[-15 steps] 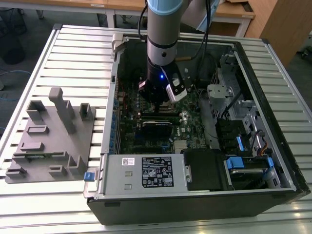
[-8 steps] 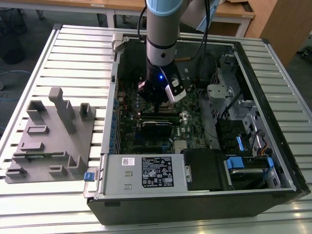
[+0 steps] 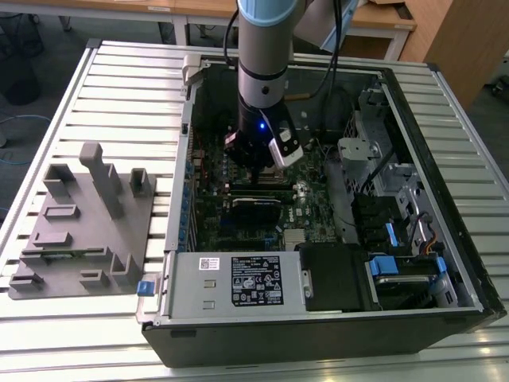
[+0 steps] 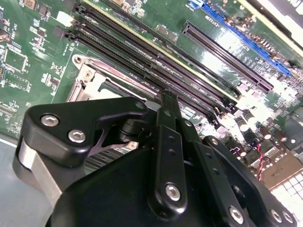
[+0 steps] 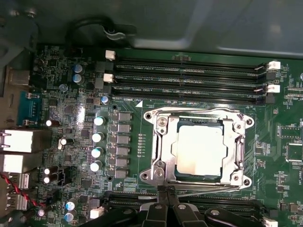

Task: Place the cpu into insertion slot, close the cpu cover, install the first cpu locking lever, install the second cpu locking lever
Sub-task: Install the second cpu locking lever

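First wrist view showed the gripper (image 5: pixel 165 190) with its fingertips drawn together, pinched at a thin wire lever just beside the insertion slot (image 5: pixel 199 150); the cpu (image 5: pixel 199 151) sat in that slot just beyond the fingertips, framed by the cpu cover (image 5: pixel 161 142).

A slatted metal table (image 3: pixel 95 79) carries a computer case (image 3: pixel 318 326) and a grey fixture (image 3: pixel 79 231).
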Controlling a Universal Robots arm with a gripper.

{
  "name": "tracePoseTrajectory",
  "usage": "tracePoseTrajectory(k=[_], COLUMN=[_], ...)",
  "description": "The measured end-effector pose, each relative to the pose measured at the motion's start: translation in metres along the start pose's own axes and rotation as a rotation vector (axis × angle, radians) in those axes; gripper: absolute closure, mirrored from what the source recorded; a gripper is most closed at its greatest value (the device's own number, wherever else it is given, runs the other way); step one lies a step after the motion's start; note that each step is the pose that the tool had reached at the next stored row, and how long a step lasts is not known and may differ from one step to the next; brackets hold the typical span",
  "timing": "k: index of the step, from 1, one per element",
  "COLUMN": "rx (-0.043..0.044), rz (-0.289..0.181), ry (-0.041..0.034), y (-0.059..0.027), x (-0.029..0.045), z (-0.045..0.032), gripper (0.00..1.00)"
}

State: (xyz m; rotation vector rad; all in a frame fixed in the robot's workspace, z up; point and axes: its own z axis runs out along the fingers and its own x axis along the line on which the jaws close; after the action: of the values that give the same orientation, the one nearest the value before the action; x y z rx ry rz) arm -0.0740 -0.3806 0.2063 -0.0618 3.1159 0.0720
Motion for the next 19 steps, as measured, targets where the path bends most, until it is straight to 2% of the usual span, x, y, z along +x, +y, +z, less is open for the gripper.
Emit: tracePoseTrajectory(k=[5, 10, 19], rx=[-0.0035, -0.0041, -0.0136], rz=[0.001, 0.003, 0.005], ry=[-0.0003, -0.0002, -0.0005], y=[0.0003, 0.0002, 0.0003], x=[0.0067, 0.0078, 0.0111], z=[0.0005, 0.0016, 0.0029], gripper=[0.9, 0.9, 0.9])
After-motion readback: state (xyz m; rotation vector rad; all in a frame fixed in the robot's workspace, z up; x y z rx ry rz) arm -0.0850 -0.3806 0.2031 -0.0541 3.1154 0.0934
